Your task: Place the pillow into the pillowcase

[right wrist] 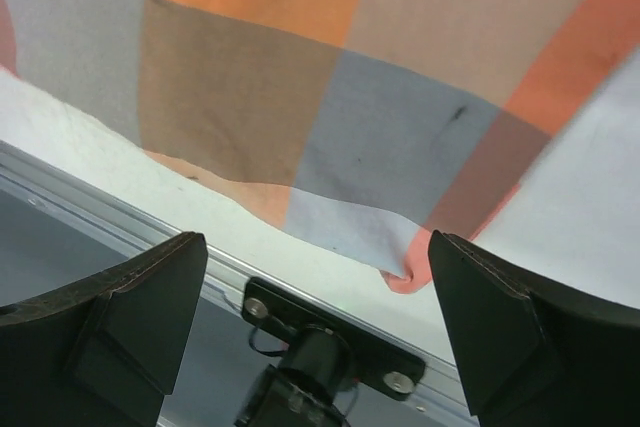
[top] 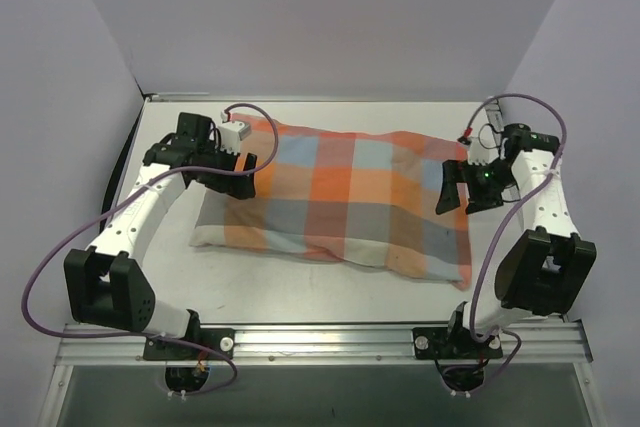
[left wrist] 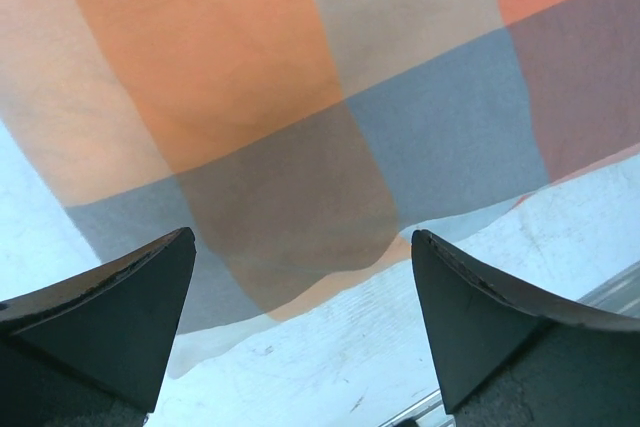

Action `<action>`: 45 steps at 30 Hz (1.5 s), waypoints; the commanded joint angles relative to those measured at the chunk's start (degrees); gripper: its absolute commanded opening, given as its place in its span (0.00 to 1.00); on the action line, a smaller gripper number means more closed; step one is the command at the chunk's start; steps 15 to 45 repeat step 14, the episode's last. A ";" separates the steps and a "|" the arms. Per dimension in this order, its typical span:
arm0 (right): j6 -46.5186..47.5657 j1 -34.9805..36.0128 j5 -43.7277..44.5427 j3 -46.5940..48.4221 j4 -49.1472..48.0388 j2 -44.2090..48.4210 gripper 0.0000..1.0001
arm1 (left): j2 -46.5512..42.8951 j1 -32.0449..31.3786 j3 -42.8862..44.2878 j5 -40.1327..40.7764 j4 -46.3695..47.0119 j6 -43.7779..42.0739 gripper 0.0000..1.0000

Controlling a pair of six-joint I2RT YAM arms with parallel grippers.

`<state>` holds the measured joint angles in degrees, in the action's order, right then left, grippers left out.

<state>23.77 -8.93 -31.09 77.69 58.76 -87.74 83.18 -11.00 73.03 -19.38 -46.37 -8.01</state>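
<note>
A flat white worktop (top: 330, 287) fills the centre of the frame, boxed by plain pale lavender walls (top: 320, 17) at top, left and right; a ribbed aluminium rail (top: 330, 342) runs along the bottom edge.

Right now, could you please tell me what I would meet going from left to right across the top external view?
Black left gripper → floppy cloth pillowcase checked in orange, grey, light blue and cream → black right gripper.

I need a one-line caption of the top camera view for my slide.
Checked pillowcase lies plump on the table, an open left gripper and open right gripper at its two ends.
</note>
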 commanded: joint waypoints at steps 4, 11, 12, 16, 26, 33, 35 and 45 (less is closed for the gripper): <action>-3.11 -7.07 -8.11 -8.68 -2.24 8.71 1.00 | -4.68 0.37 -4.47 5.23 0.75 1.15 0.97; -6.80 -5.14 -8.46 -17.48 -8.22 16.11 1.00 | -10.48 0.02 -10.54 4.88 3.48 1.86 0.97; -7.07 -4.70 -8.20 -18.18 -8.57 16.55 1.00 | -11.19 0.11 -10.81 4.53 3.83 1.60 0.97; -7.86 -3.20 -7.58 -19.15 -9.37 18.04 1.00 | -12.68 0.02 -10.72 3.29 3.83 1.16 0.97; -7.86 -3.20 -7.58 -19.15 -9.37 18.04 1.00 | -12.68 0.02 -10.72 3.29 3.83 1.16 0.97; -7.86 -3.20 -7.58 -19.15 -9.37 18.04 1.00 | -12.68 0.02 -10.72 3.29 3.83 1.16 0.97; -7.86 -3.20 -7.58 -19.15 -9.37 18.04 1.00 | -12.68 0.02 -10.72 3.29 3.83 1.16 0.97; -7.86 -3.20 -7.58 -19.15 -9.37 18.04 1.00 | -12.68 0.02 -10.72 3.29 3.83 1.16 0.97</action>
